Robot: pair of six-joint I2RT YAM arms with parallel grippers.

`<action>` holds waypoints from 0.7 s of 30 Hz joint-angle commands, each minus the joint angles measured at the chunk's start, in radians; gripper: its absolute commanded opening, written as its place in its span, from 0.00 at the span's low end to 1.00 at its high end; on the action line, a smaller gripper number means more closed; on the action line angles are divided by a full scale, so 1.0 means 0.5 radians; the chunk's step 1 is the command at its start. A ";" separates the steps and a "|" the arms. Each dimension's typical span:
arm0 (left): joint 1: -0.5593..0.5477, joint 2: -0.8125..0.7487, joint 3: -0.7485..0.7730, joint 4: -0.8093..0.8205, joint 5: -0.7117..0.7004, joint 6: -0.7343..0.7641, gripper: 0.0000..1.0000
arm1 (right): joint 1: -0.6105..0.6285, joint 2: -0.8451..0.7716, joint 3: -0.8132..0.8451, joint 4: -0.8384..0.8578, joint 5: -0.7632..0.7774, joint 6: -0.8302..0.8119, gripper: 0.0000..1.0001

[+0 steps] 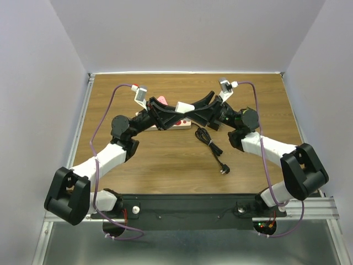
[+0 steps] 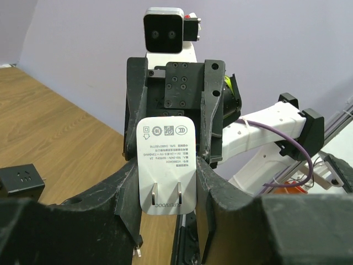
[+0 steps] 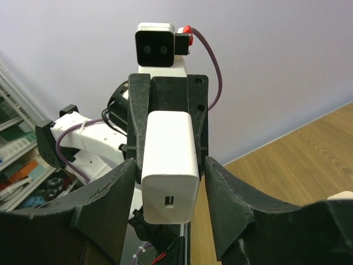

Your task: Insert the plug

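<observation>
Left wrist view: the left gripper (image 2: pixel 168 187) has its two black fingers (image 2: pixel 126 190) pressed against the lower sides of a white USB power adapter (image 2: pixel 165 160), clamped on it. The adapter stands roughly upright, its label face towards this camera, and its two flat metal prongs (image 2: pixel 155 194) stick out low on that face. The right gripper (image 2: pixel 171 157) reaches in from the far side, its fingers running along the adapter's upper edges. Far to the left of the left gripper, a black block (image 2: pixel 21 181) with small slots on top sits on the wooden surface (image 2: pixel 49 138).

Right wrist view: the adapter shows its plain back and, at the lower end, a narrow face with a USB port (image 3: pixel 169 201). The right gripper's own fingers (image 3: pixel 118 190) flank that lower end, with a thin dark line on each side. They are not gripping it, only close beside it. Behind, the left gripper's fingers frame the adapter's upper part.

Top external view: the two arms meet tip to tip above the middle of the surface, and the adapter shows only as a small white patch between them. A white power strip (image 1: pixel 179 122) with red switches lies partly under the grippers. A black cable (image 1: pixel 209 142) trails from beside the right gripper towards the bases and ends in a black plug (image 1: pixel 224 169). A pink object (image 1: pixel 161 101) lies just beyond the left gripper.
</observation>
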 commanded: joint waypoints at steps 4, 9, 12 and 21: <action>-0.060 0.005 0.053 0.282 0.037 -0.051 0.00 | 0.023 -0.039 0.009 0.426 0.073 -0.101 0.57; -0.063 0.011 0.037 0.310 0.034 -0.066 0.00 | 0.023 -0.020 0.030 0.426 0.046 -0.110 0.39; -0.063 0.020 0.037 0.285 0.025 -0.066 0.03 | 0.023 -0.032 -0.006 0.426 0.058 -0.122 0.03; -0.026 0.020 0.028 -0.100 -0.076 0.151 0.70 | 0.011 -0.170 -0.077 0.313 0.242 -0.266 0.00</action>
